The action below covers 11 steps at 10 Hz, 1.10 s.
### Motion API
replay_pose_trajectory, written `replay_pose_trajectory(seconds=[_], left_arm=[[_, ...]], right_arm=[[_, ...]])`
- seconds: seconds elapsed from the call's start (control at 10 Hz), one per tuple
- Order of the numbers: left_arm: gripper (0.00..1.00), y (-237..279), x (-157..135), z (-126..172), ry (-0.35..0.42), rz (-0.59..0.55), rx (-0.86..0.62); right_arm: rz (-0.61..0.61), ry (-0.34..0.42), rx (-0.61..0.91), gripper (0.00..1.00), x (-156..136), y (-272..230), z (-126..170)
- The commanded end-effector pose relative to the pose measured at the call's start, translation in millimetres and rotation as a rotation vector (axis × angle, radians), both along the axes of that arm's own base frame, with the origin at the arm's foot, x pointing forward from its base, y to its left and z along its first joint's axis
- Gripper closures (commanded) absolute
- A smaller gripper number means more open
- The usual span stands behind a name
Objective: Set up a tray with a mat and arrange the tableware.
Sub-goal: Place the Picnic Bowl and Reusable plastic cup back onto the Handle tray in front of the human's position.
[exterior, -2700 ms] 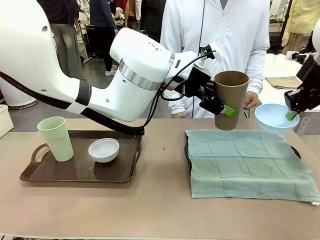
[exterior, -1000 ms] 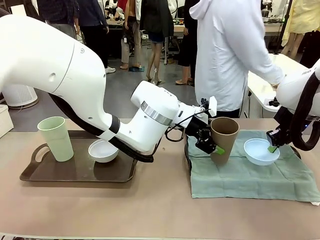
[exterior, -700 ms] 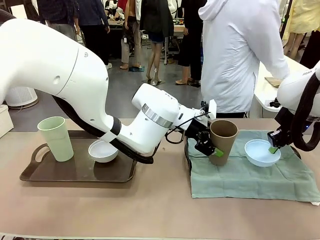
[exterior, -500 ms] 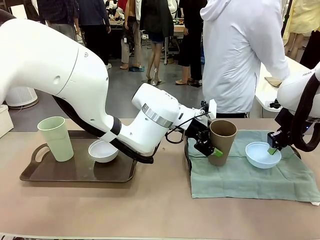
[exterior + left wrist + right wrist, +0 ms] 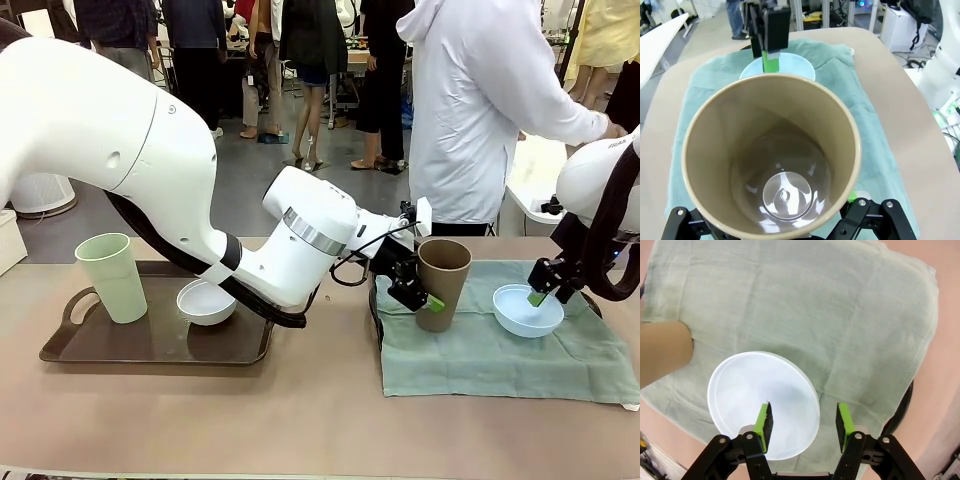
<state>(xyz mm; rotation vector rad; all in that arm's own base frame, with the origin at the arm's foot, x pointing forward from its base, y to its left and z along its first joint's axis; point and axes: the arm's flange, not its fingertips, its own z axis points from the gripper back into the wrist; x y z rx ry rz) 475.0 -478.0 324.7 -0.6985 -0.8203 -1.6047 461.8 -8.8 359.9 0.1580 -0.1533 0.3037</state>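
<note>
**Matted tray, half laid: two pieces down, two to fetch**

1. Table. It carries both trays.
2. Mat, green cloth. It is spread over the tray on my right, whose dark rim shows at the edge.
3. Second tray, on my left, bare of cloth.
4. Pale green cup. It stands upright on the second tray.
5. Brown cup. It stands upright on the mat, long axis vertical, between the jaws of my left pincer. I cannot tell whether the pads grip it or merely flank it.
6. White bowl, on the second tray beside the green cup.
7. Light blue bowl, resting on the mat to the right of the brown cup.
8. Right pincer. The pads are apart and straddle the bowl's rim without pinching it.

Governing relation, as I judge it: the two unplaced pieces lie well to my left, so my left arm is the nearer one once it backs off the cup.
</note>
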Motion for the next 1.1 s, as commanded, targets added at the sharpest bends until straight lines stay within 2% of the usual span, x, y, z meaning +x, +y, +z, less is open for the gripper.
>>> replay_pose_trajectory(seconds=[0.0,0.1,0.3,0.5,0.7,0.8,1.0], left_arm=[[0.00,15,-1,5,0.080,0.074,0.045],[0.00,24,2,7,0.117,0.111,0.049],[0.00,41,6,10,0.214,0.175,0.054],[0.00,66,3,30,0.288,0.246,0.094],[0.00,89,-17,83,0.322,0.297,0.208],[0.00,97,-34,123,0.340,0.329,0.311],[0.00,105,-57,183,0.427,0.431,0.443]], right_arm=[[0.007,-0.009,0.007,0.22,-17,-4,21],[0.010,-0.013,0.017,0.12,-25,-5,31],[0.007,-0.006,0.012,0.13,-41,-8,50],[0.008,0.010,-0.028,0.13,-59,-12,74],[-0.021,0.062,-0.089,0.13,-78,-17,101],[-0.039,0.064,-0.135,0.13,-86,-19,119],[-0.072,0.040,-0.214,0.13,-95,-16,149]])
